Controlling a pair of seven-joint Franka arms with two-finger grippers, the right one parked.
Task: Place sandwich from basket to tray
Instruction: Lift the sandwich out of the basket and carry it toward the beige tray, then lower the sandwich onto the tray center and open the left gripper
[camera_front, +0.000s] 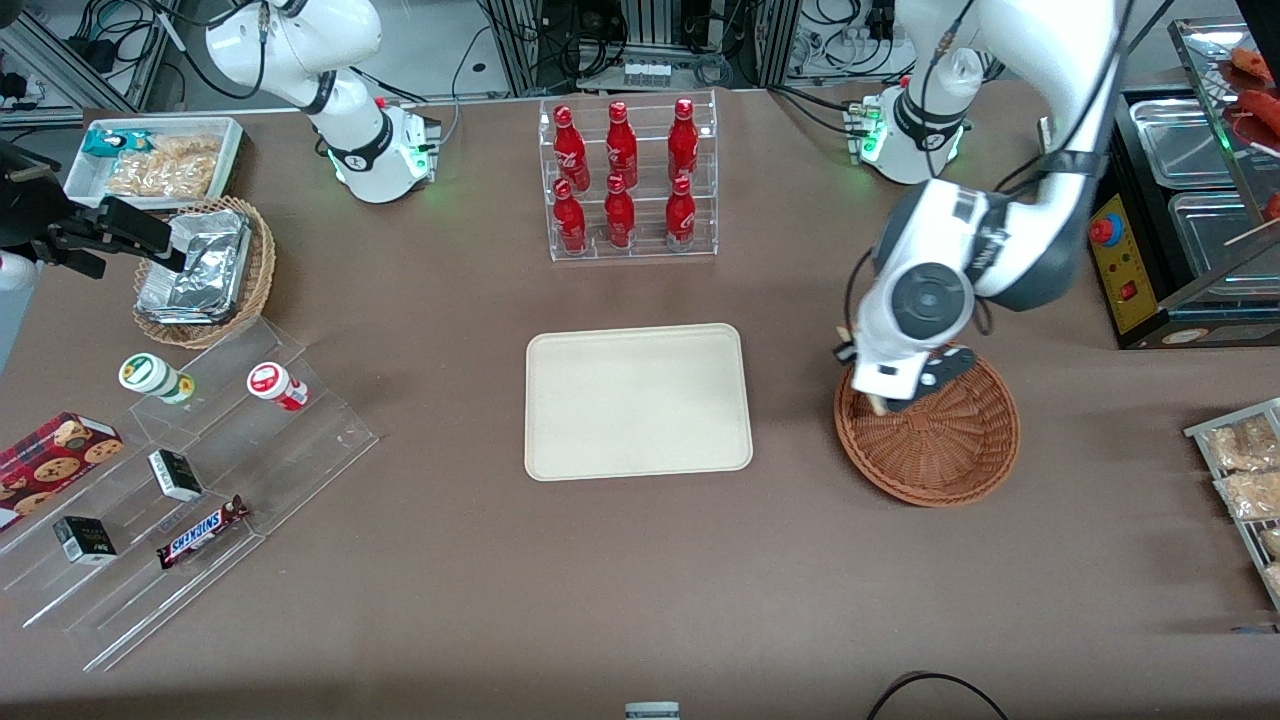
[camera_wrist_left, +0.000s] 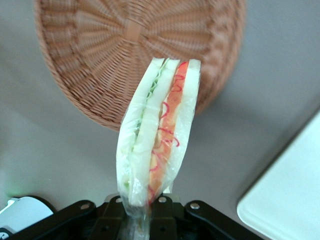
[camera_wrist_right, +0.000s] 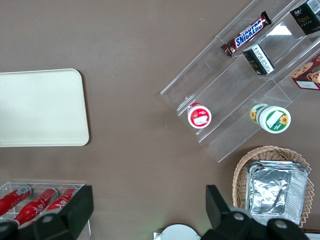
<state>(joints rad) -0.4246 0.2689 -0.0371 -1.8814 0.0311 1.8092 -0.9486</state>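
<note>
My left gripper (camera_wrist_left: 141, 212) is shut on the sandwich (camera_wrist_left: 157, 130), a wrapped wedge of white bread with green and red filling, pinched at its lower end. It hangs above the reddish-brown wicker basket (camera_wrist_left: 100, 55). In the front view the gripper (camera_front: 893, 395) sits over the basket's (camera_front: 935, 440) rim on the tray's side, and the sandwich is mostly hidden by the arm. The basket is empty. The cream tray (camera_front: 637, 400) lies bare mid-table; its corner also shows in the left wrist view (camera_wrist_left: 287, 195).
A clear rack of red bottles (camera_front: 627, 180) stands farther from the front camera than the tray. An acrylic stepped shelf with snacks (camera_front: 180, 480) and a tan basket with foil (camera_front: 205, 270) lie toward the parked arm's end. Metal trays (camera_front: 1200, 190) stand toward the working arm's end.
</note>
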